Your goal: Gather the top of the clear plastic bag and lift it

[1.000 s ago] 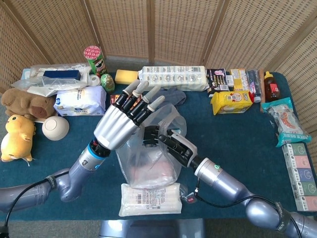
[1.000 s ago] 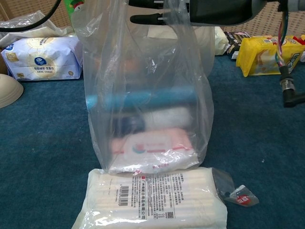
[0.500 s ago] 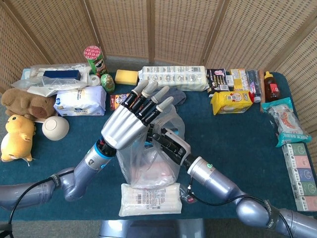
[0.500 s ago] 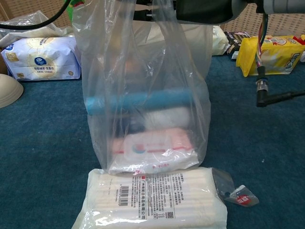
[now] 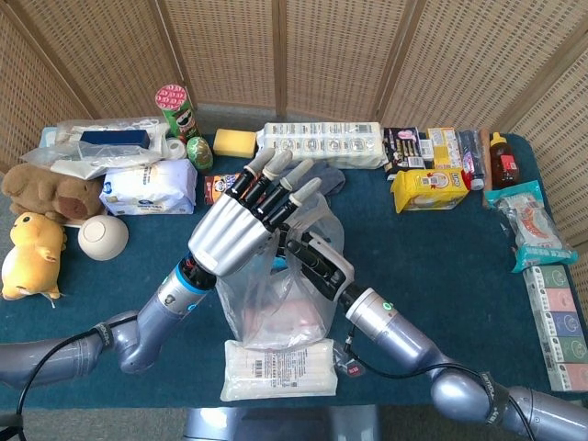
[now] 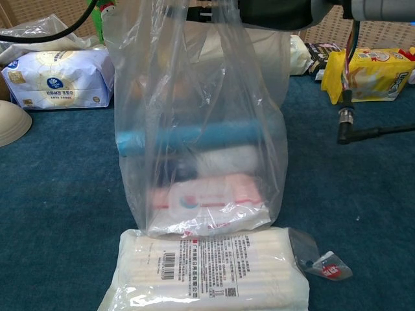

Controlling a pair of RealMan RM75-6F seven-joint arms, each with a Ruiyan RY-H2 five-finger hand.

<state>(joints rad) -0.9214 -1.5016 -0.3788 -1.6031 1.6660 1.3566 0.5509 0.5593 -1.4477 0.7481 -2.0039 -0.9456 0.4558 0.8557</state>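
Note:
The clear plastic bag [image 5: 276,299] stands upright mid-table, with a blue tube, a pink wipes pack and white items inside [image 6: 201,162]. My left hand [image 5: 237,234] hovers over the bag's left top edge, fingers spread and pointing away, holding nothing. My right hand [image 5: 312,260] reaches in from the right, its dark fingers stretched out against the bag's gathered top, partly under the left palm. In the chest view only the underside of the right hand [image 6: 272,10] shows at the bag's mouth; the plastic hangs from it there.
A flat white packet [image 5: 280,367] lies against the bag's front, a small red-tagged sachet [image 6: 327,267] beside it. A tissue pack [image 5: 147,188], bowl [image 5: 103,237] and plush toys [image 5: 32,253] sit left; a yellow snack bag [image 5: 429,188] and boxes [image 5: 556,322] right.
My right hand has slid further left into the bag's top, bunching the plastic. The left hand shifted slightly right, then held still with fingers spread.

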